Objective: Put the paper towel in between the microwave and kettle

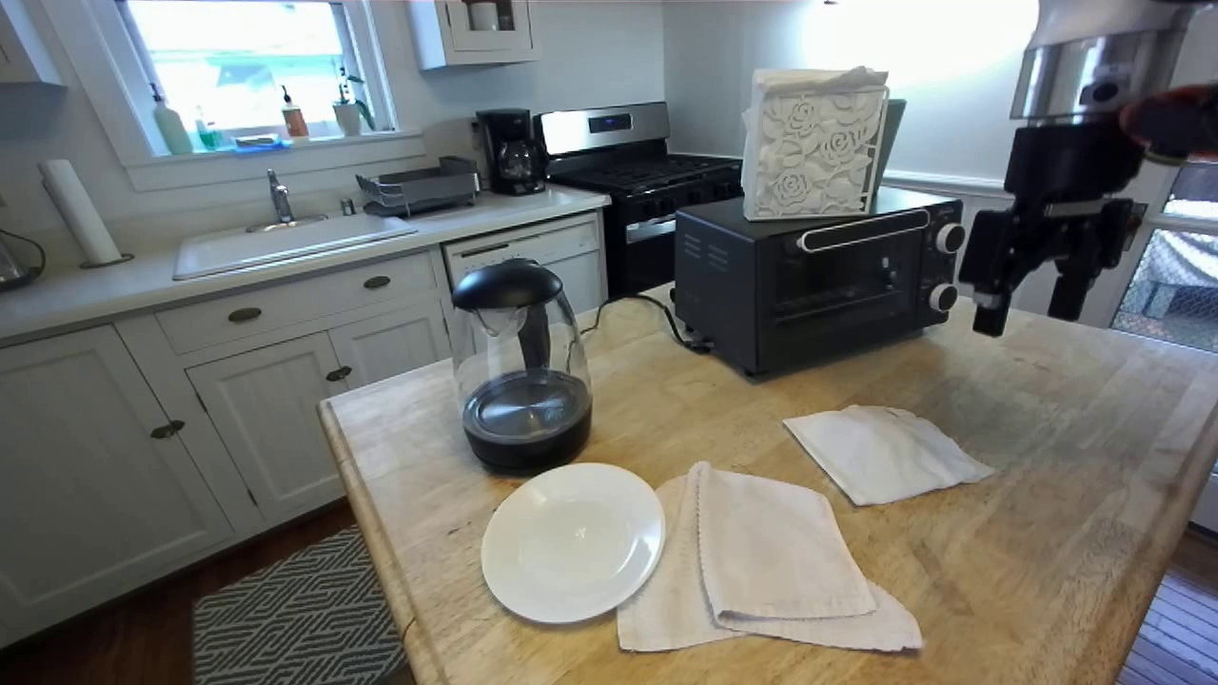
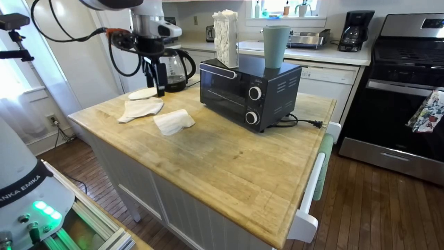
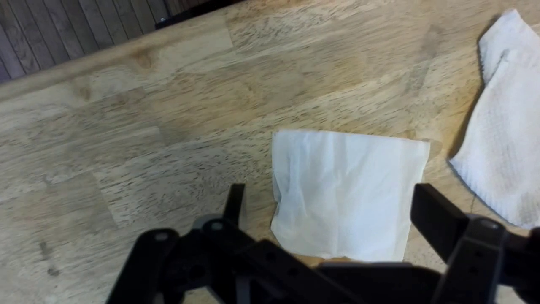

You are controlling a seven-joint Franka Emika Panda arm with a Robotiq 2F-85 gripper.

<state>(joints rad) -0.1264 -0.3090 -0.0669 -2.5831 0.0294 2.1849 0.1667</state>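
Observation:
The paper towel is a thin white square lying flat on the wooden table. It also shows in an exterior view and in the wrist view, with a slightly wrinkled side. The black microwave stands behind it and also shows in an exterior view. The glass kettle, with black lid and base, stands apart from the microwave; its handle side shows in an exterior view. My gripper is open and empty above the paper towel, fingers apart on either side of it in the wrist view.
A cream folded cloth and a white plate lie near the kettle. A white napkin holder and a green cup stand on the microwave. A black cord lies between kettle and microwave.

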